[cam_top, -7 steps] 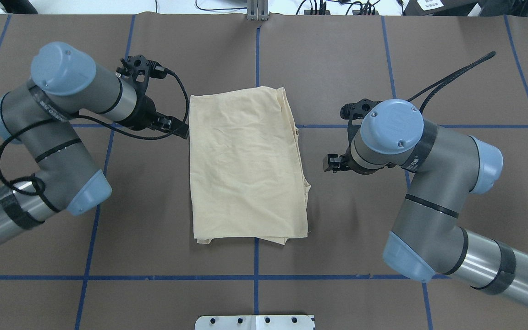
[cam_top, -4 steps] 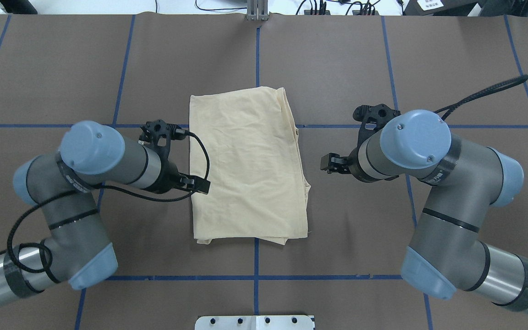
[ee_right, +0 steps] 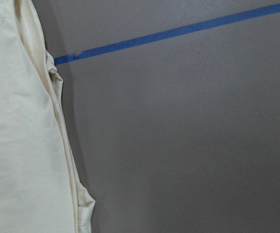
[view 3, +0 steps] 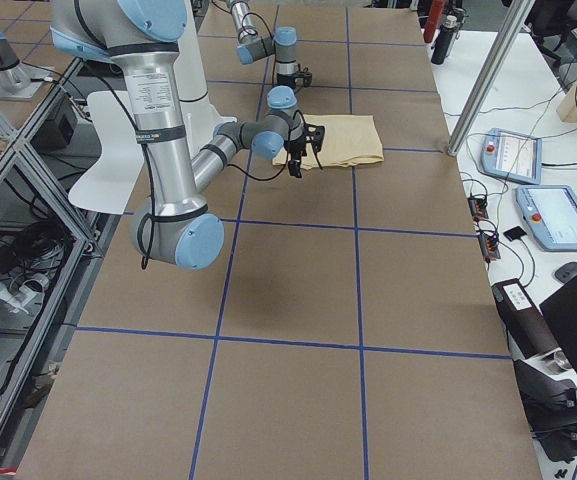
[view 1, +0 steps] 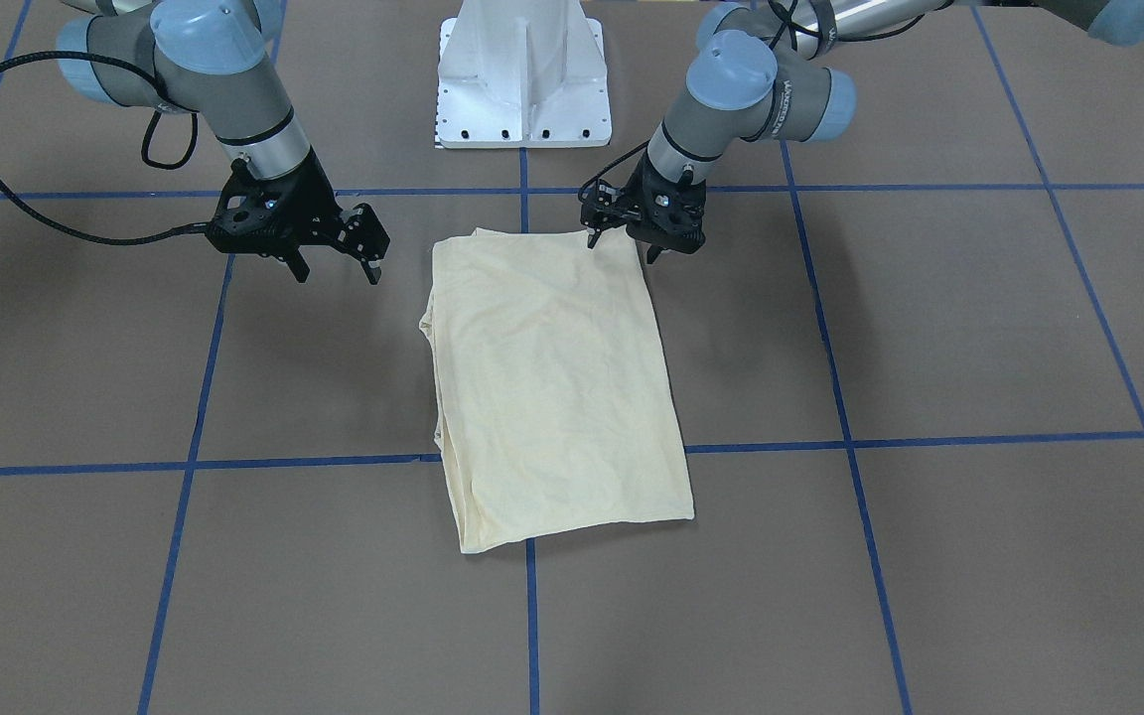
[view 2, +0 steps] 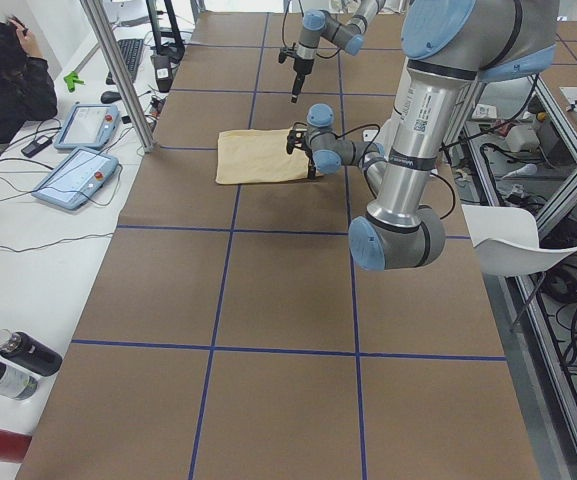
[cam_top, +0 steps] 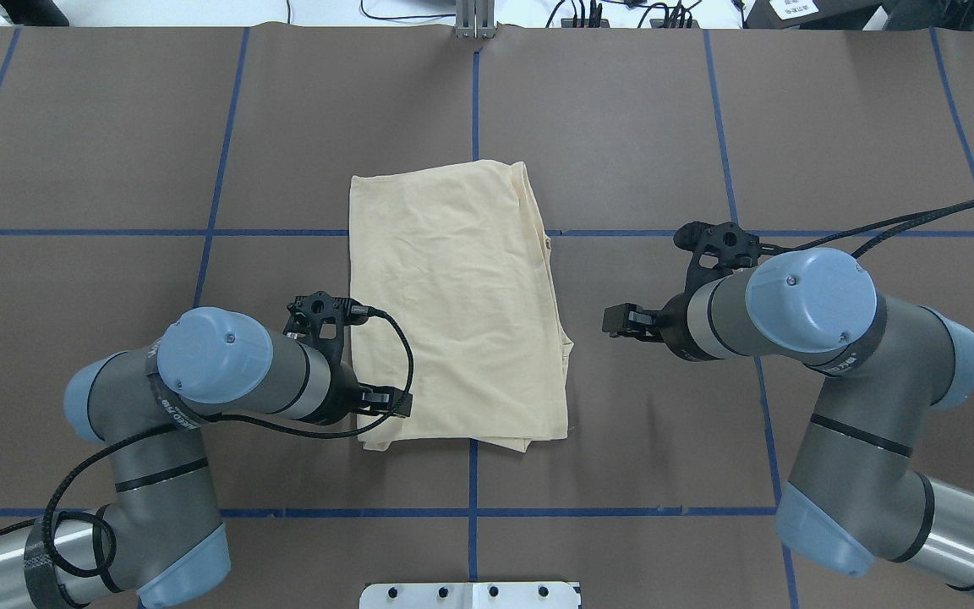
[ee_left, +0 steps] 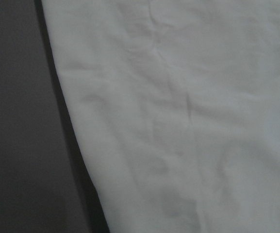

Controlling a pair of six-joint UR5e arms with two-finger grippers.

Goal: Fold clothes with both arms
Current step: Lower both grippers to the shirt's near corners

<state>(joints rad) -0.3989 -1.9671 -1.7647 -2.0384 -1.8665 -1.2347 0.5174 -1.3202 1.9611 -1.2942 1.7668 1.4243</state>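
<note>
The cream-yellow shirt (cam_top: 453, 304) lies folded into a tall rectangle at the table's middle; it also shows in the front view (view 1: 557, 387). Its print and neck label are hidden. My left gripper (cam_top: 398, 404) is open over the shirt's left corner nearest the robot; in the front view (view 1: 622, 248) one fingertip (view 1: 592, 240) stands at the cloth's edge. My right gripper (view 1: 336, 273) is open and empty, hovering apart from the shirt's right edge (cam_top: 618, 321). The left wrist view shows pale cloth (ee_left: 188, 111). The right wrist view shows the shirt's layered edge (ee_right: 28, 145).
Brown table cover with a blue tape grid (cam_top: 473, 482). The white pedestal base (view 1: 522, 70) stands at the robot's side. Tablets (view 2: 73, 175) and bottles (view 2: 8, 365) lie on the side bench, where a seated person (view 2: 3, 80) is.
My left arm has swept along the shirt's left edge from its far corner to the corner nearest the robot. My right arm has drifted slightly toward the robot, staying off the cloth.
</note>
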